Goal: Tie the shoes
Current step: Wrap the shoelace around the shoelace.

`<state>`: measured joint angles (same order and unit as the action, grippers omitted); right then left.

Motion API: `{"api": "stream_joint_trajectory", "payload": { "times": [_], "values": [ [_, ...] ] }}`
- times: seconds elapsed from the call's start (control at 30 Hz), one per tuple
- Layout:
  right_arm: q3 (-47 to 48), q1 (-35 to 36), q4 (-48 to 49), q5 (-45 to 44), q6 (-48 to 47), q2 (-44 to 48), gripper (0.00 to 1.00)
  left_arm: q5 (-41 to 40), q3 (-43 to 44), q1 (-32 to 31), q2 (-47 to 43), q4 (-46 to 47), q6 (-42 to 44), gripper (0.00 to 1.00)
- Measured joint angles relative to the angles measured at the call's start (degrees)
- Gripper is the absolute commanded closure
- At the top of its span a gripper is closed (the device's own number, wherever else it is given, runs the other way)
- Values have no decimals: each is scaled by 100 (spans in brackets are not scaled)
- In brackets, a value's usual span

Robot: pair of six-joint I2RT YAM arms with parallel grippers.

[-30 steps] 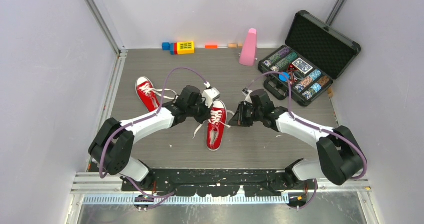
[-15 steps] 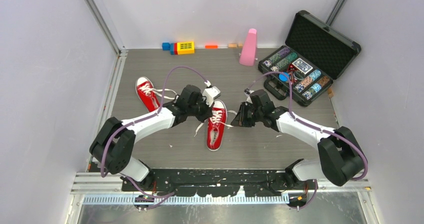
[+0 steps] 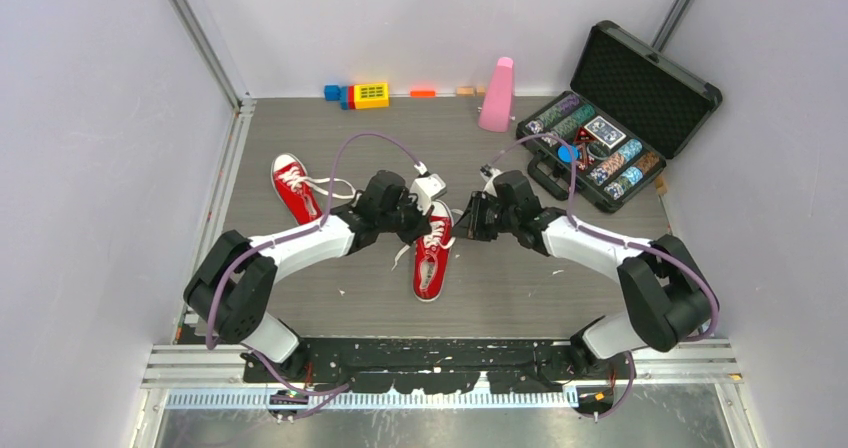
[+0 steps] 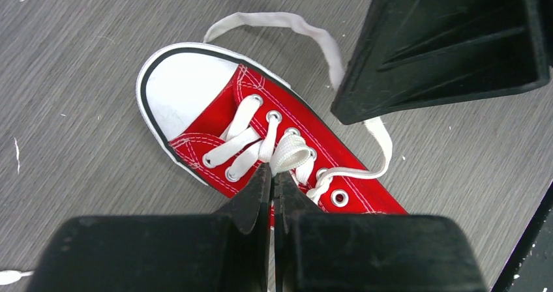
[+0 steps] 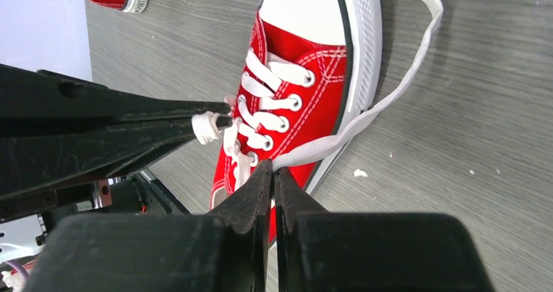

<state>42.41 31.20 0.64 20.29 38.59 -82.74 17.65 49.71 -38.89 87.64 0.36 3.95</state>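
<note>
At the left of the top view the far shoe (image 3: 293, 186) lies on the table (image 3: 560, 298), toe toward the upper left. Its white lace trails loose to its right, so it looks untied and untouched.

Nearer the centre, the left gripper (image 4: 272, 175) is over the near shoe (image 3: 430, 258), which lies with its toe toward the top of the frame. The fingers are pressed together on a folded bit of lace (image 4: 291, 155), lifted just above the upper eyelets. In the right wrist view the same white tuft sticks out of its tip.

Just right of this shoe, the right gripper (image 5: 274, 171) hangs close beside it, pointing at the left gripper. Its fingers stand very narrow, almost together. The free strand (image 5: 385, 103) loops past the toe cap and runs back to the tips, but I cannot tell whether it is pinched or only lies against them.

Further right and toward the back are toy blocks (image 3: 365, 95), a pink cone-shaped object (image 3: 497, 95) and an open case (image 3: 650, 78), all well apart from the work.

The step in hand seems to be the start of the first knot on the near shoe, with each arm taking one lace end. The next move probably calls for a sure grip on the right strand, then crossing both strands over the tongue without dragging the light shoe.
</note>
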Motion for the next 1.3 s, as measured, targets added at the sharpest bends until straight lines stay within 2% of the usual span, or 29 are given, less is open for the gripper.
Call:
{"api": "stream_joint_trajectory", "payload": {
  "times": [0.4, 0.53, 0.73, 0.97, 1.3],
  "values": [
    [20, 20, 1095, 203, 533, -378, 82, -13, 0, -4, 0, 2, 72, 100],
    [11, 20, 1445, 256, 730, -468, 71, -57, 0, -4, 0, -2, 83, 100],
    [-87, 20, 1853, 321, 981, -608, 62, -114, -2, -4, 0, -20, 85, 100],
    [-153, 20, 1954, 332, 1115, -619, 57, -116, -2, -4, 0, -22, 90, 100],
    [-186, 20, 1987, 295, 1176, -619, 59, -212, -2, -4, -4, -98, 79, 100]
  ]
}}
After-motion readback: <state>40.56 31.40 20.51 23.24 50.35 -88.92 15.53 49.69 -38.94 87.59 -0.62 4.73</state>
